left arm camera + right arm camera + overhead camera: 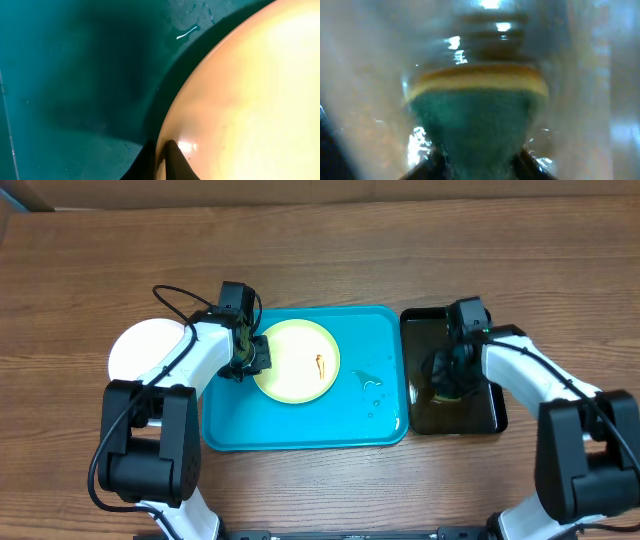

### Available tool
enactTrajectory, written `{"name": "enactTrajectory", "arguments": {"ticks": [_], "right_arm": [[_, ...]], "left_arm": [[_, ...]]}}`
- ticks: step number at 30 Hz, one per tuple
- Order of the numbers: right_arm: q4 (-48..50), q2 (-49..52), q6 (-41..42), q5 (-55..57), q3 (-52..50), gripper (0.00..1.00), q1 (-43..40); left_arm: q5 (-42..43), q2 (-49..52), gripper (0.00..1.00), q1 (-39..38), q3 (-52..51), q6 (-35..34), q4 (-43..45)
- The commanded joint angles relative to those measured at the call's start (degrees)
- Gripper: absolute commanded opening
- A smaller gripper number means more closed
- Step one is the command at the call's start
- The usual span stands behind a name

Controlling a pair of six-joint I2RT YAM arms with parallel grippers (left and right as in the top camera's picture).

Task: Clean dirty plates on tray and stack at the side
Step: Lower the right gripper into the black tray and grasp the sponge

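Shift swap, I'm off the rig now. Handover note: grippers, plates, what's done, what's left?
Left gripper: shut on the rim of the pale yellow-green round plate, which lies on the turquoise plastic tray.
Right gripper: closing on the green-yellow sponge in the black tray.
Done, apparently: white round plate on the table beside the tray.
Left: wipe the orange smear, then stack.

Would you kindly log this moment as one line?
left gripper: shut on yellow-green plate rim | right gripper: closing on sponge in black tray | plate: smeared, on turquoise tray | white plate: beside tray
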Motion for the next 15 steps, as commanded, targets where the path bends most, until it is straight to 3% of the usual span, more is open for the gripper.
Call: {"name": "enactTrajectory", "arguments": {"ticks": [1,3,4,5,6,7,13,14,15], "right_arm": [[3.2,0.8,0.4,-1.7,-4.5,0.04,-0.1],[3.1,0.8,0.4,-1.7,-4.4,0.04,-0.1],[2.4,0.7,0.4,-2.1,-3.8,0.13,-0.1],[1.2,0.7,0.2,-2.5,-2.8,0.39,-0.1],[-0.3,0.7,0.2,-2.5,-1.9,0.52,-0.1],[-2.3,0.7,0.2,-2.5,-0.6,0.55,-0.1],[-12.0,0.7,0.2,-2.5,2.9,0.55,-0.1],[-12.5,0.8,0.2,-2.5,2.8,0.52,-0.1],[-13.0,0.8,0.2,-2.5,2.6,0.4,-0.1]], "left_arm": [[-1.0,1.9,0.08,-0.2,-2.3,-0.2,-1.1],[-1.0,1.9,0.08,-0.2,-2.3,-0.2,-1.1],[-1.0,1.9,0.08,-0.2,-2.3,-0.2,-1.1],[-1.0,1.9,0.08,-0.2,-2.3,-0.2,-1.1],[-1.0,1.9,0.08,-0.2,-2.3,-0.2,-1.1],[-1.0,1.9,0.08,-0.2,-2.3,-0.2,-1.1],[-1.0,1.9,0.08,-0.2,-2.3,-0.2,-1.0],[-1.0,1.9,0.08,-0.2,-2.3,-0.2,-1.0],[-1.0,1.9,0.08,-0.2,-2.3,-0.2,-1.0]]}}
